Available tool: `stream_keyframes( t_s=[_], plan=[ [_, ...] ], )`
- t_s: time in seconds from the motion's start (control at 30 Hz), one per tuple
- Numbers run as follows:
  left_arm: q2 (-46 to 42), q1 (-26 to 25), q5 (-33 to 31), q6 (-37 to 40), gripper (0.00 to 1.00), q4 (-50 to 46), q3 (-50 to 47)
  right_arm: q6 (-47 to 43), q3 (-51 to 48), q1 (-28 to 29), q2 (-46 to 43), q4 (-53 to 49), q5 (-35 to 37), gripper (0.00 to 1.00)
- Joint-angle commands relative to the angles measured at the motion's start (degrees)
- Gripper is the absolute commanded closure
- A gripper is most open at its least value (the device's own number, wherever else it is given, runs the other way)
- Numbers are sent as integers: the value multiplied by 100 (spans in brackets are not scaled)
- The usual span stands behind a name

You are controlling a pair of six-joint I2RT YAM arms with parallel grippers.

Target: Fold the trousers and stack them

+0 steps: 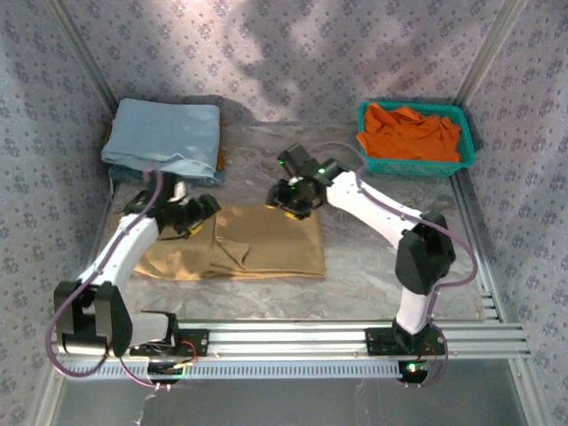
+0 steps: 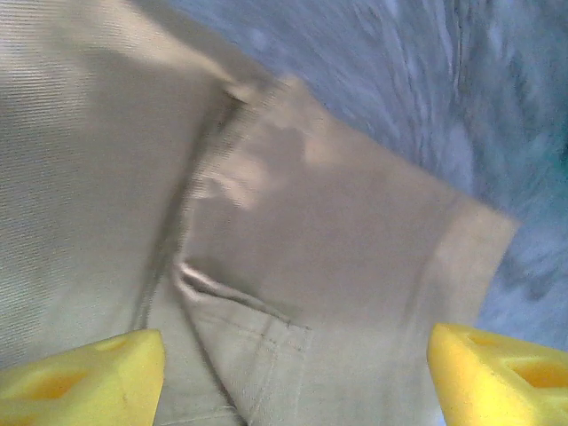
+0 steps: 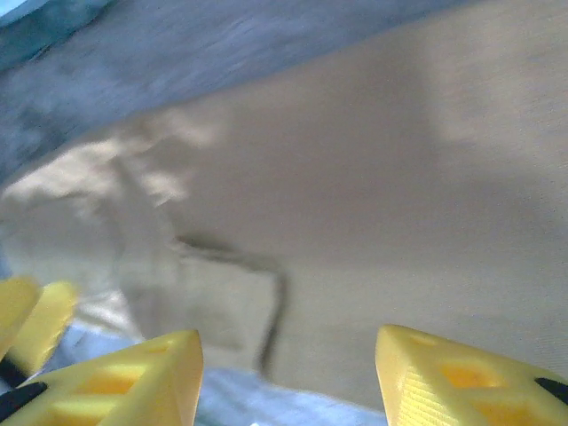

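The table (image 1: 382, 275) is covered in a pale grey, wrinkled sheet. The trousers (image 1: 266, 244) lie flat on it left of centre, folded into a tan rectangle with a loose flap on the top layer. A folded light blue cloth (image 1: 164, 133) sits at the far left corner, and a teal basket (image 1: 413, 166) holding an orange garment (image 1: 408, 131) at the far right, both apart from the trousers.

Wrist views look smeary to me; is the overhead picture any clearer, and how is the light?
Left wrist: soft blur over the trousers and the grey surface beyond. Right wrist: likewise blurred, brighter at left. Top external: sharper, with dappled shadows on the back wall.
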Motion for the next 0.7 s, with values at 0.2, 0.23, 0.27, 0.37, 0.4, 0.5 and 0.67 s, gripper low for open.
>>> stream_keyframes(
  t_s=[0.2,0.23,0.27,0.37,0.4,0.5,0.67],
  plan=[
    [1568,-2131,-2448,975,24,-1152,1117,-1498,-1033,-722,122,-354,308,41],
    [1716,-2244,-2496,982,27,-1156,1111,-1560,-1030,-744,197,-313,285,41],
    [1872,-2382,-2608,987,29,-1186,1125,-1618,-1014,-777,273,-281,253,41],
    [2258,-2819,-3152,979,33,-1502,1304,-1675,-1004,-916,417,-160,99,42],
    [2345,-2953,-3297,960,35,-1596,1339,-1694,-1025,-972,435,-102,35,42],
    [2470,-3199,-3441,880,45,-1683,1316,-1775,-1086,-1100,440,-27,-62,42],
    [2458,-3364,-4147,474,76,-2032,1255,-1824,-1245,-1158,318,87,-183,43]
  ],
)
